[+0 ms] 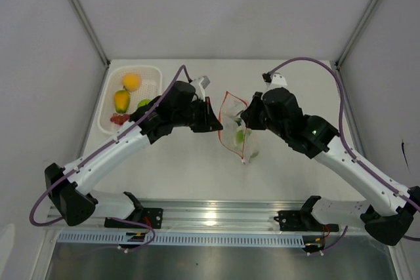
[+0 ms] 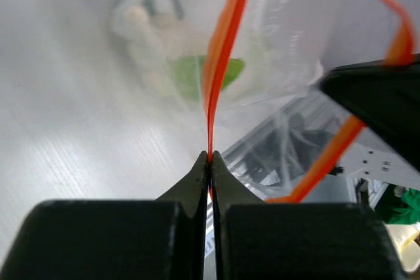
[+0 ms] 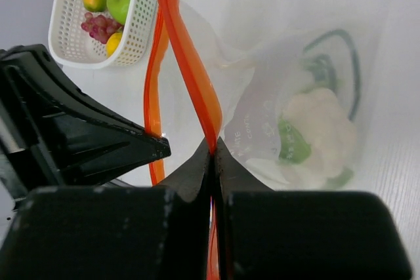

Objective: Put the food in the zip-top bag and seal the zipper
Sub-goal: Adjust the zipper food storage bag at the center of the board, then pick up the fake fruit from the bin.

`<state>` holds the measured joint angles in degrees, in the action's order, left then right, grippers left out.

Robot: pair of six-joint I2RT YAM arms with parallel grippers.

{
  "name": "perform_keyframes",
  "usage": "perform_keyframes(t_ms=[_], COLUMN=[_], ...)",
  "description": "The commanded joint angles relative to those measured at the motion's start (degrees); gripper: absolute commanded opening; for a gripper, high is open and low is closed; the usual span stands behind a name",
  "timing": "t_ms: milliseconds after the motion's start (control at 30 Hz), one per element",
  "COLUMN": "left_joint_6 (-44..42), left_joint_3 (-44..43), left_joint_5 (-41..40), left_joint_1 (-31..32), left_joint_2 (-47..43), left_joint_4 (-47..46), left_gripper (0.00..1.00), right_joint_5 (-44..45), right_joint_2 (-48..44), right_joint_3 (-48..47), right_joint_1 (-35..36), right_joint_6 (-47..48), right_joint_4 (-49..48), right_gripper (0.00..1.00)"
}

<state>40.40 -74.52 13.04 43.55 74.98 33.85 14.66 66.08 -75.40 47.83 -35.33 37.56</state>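
While my left fingers (image 2: 209,164) were pressed tight on one lip of the mouth and my right fingers (image 3: 214,154) pinched the orange-red strip of the opposite lip, I judged the step was opening the mouth between them. To do it well I would have drawn both pinches apart evenly and level, so the lips spread wide without tipping the load. The zip-top bag (image 1: 237,139) sat between the arms near mid-table (image 1: 184,168), holding a white cauliflower (image 3: 320,119), a green piece (image 3: 293,147) and long green stalks (image 3: 355,73). The white basket (image 1: 107,106), well apart at the far left, held an orange ball (image 1: 131,81), a yellow-orange fruit (image 1: 121,100), a green apple (image 3: 121,1) and red pieces (image 1: 119,119), so sealing looked premature.
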Motion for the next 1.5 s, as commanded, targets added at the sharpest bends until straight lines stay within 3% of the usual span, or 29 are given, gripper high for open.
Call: perform_keyframes(t_ms=[0, 100, 167, 200, 300, 400, 567, 667, 1000, 1200, 1467], left_joint_6=[-2.6, -3.3, -3.3, -3.3, -3.7, -3.8, -3.3, -0.9, 12.6, 20.8, 27.0], left_joint_3=[3.4, 6.1, 7.8, 8.5, 9.7, 9.7, 9.2, 9.6, 4.4, -0.5, -0.5], left_joint_5=[-3.1, -5.8, -8.6, -9.8, -12.5, -16.7, -25.6, -25.5, -28.2, -33.5, -36.1], left_joint_1=[0.1, -0.1, -0.8, -1.2, -2.9, -5.0, -11.8, -19.9, -40.2, -45.3, -50.9], left_joint_2=[-1.3, -0.9, -0.7, -1.1, -3.0, -5.9, -9.1, -9.7, 1.3, 10.5, 16.5], left_joint_4=[0.8, 0.5, 0.4, 0.3, 0.1, 0.2, 1.5, 1.1, 10.2, 16.2, 16.0], left_gripper=[0.01, 0.03, 0.30, 0.53, 0.83, 0.91, 0.95, 0.95, 0.95, 0.93, 0.91], right_joint_5=[2.0, 0.8, -0.1, -0.4, -0.9, -1.4, -3.5, -5.6, -11.9, -15.8, -18.5], right_joint_2=[-0.8, 0.3, 0.9, 1.8, 3.3, 4.6, 8.4, 10.2, 14.8, 16.2, 14.6], right_joint_3=[-2.2, -0.8, 1.0, 1.5, 2.7, 2.5, 2.0, 2.4, 2.7, 3.8, 6.3], right_joint_1=[0.2, 0.2, 0.3, 0.3, 0.3, 0.2, -1.3, -2.4, -5.0, -6.3, -7.5], right_joint_6=[1.0, 1.0, 0.7, 0.6, 0.9, 1.8, 3.6, 4.6, 8.3, 9.1, 9.1], right_joint_4=[-0.6, -1.7, -3.3, -3.6, -4.9, -6.0, -7.3, -8.7, -12.6, -14.8, -16.0], right_gripper=[0.00, 0.00, 0.00, 0.00, 0.00, 0.00, 0.00, 0.00, 0.00, 0.00, 0.00])
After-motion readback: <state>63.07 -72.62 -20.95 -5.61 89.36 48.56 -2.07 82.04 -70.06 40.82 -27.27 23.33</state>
